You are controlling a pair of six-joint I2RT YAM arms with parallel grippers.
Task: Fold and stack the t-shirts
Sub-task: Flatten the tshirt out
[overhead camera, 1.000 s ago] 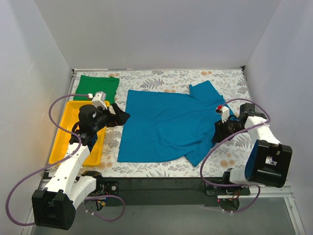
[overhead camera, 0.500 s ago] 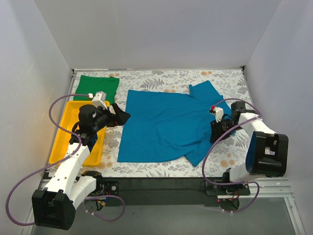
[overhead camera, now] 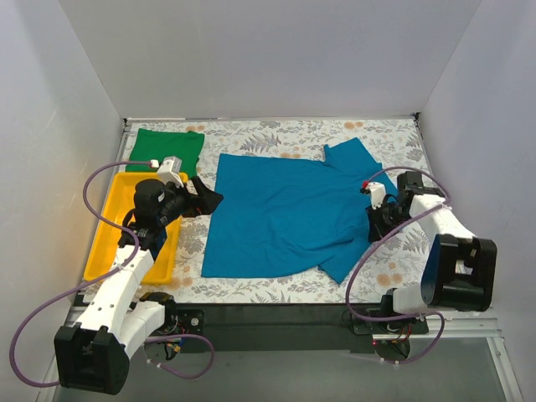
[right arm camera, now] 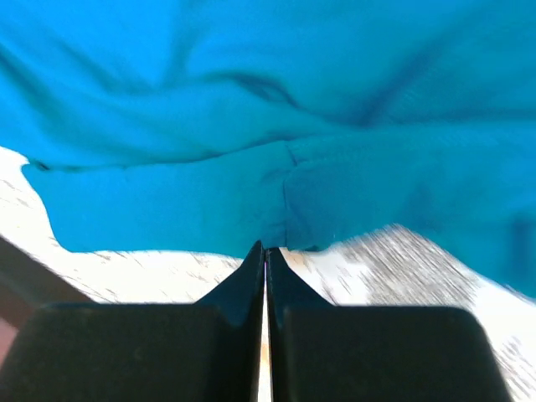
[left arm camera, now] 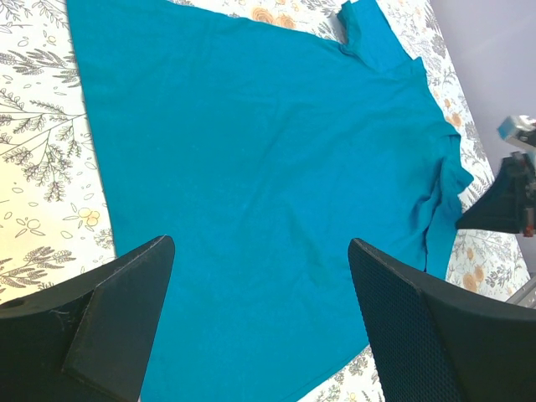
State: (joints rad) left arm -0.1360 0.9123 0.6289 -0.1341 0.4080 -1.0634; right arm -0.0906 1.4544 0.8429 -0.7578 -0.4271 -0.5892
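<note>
Floral table (overhead camera: 276, 134). A teal shirt (overhead camera: 285, 213) lies spread flat between the left claw (overhead camera: 209, 199) and the right claw (overhead camera: 374, 224), one sleeve edge at the right claw's tips. A folded green shirt (overhead camera: 166, 149) lies beyond the left claw, and a yellow tray (overhead camera: 109, 230) behind it, under its arm

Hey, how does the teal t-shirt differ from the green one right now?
The teal t-shirt lies spread open in the middle; the green t-shirt is folded into a compact rectangle at the far left corner. The teal one covers far more of the table than the green one. The right gripper is shut at the teal shirt's right edge; no gripper touches the green. Both are plain, unprinted.
</note>
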